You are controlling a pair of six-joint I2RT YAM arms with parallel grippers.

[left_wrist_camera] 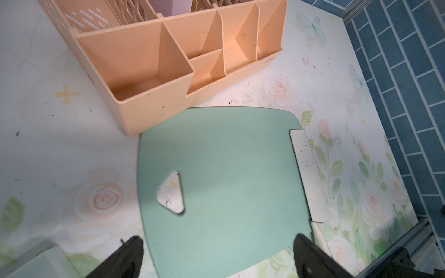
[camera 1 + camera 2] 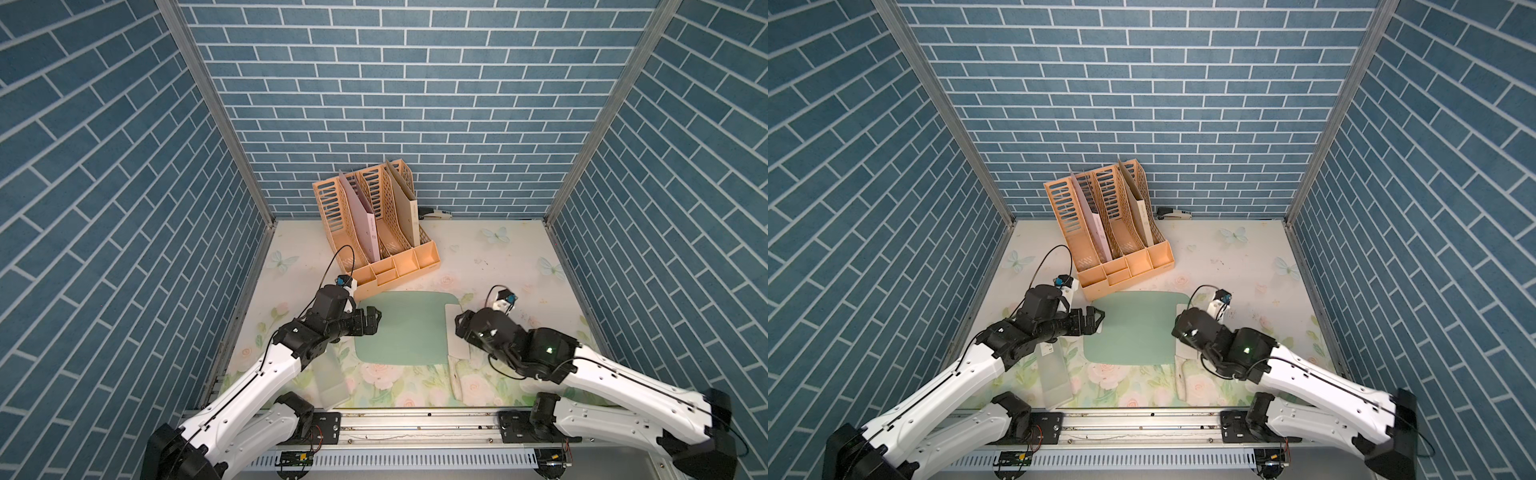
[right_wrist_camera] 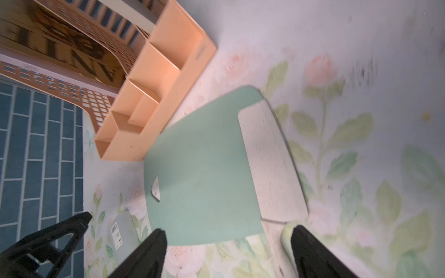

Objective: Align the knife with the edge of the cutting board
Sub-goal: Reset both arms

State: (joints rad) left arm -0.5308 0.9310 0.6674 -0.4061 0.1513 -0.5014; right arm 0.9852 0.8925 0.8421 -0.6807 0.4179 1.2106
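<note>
Cutting board (image 2: 399,328): lies flat on the floral table (image 2: 519,257), with one far corner just beside the orange file rack (image 2: 326,212). Its triangular hole (image 1: 172,192) is at the left arm's end.
Knife (image 3: 272,163): a cream cleaver lying flat, its blade partly on the board and partly overhanging the edge opposite the hole. The blade's long side runs parallel to that edge in both top views. The handle (image 3: 287,238) sticks out past the board's near corner onto the table.
Why it sits there: the blade is matched to the board's straight edge, which is what the task asks for, and the overhanging handle is easy to reach.
Right pincer (image 3: 228,231): fingers spread wide with nothing between them, high over the blade. Both fingers are well above the knife. This looks like a hands-off stance, so the knife keeps its line.
Left pincer (image 1: 218,240): fingers wide apart and empty, hovering over the hole end of the board. It is not touching the board and is well clear of the knife.
Translucent box (image 2: 330,378): near the table's front, under the left arm and apart from the board. It plays no part here.
Progress: the alignment looks done, and only a clean retreat seems left.
Risk: a finger dipping back down could nudge the handle and skew the blade.
</note>
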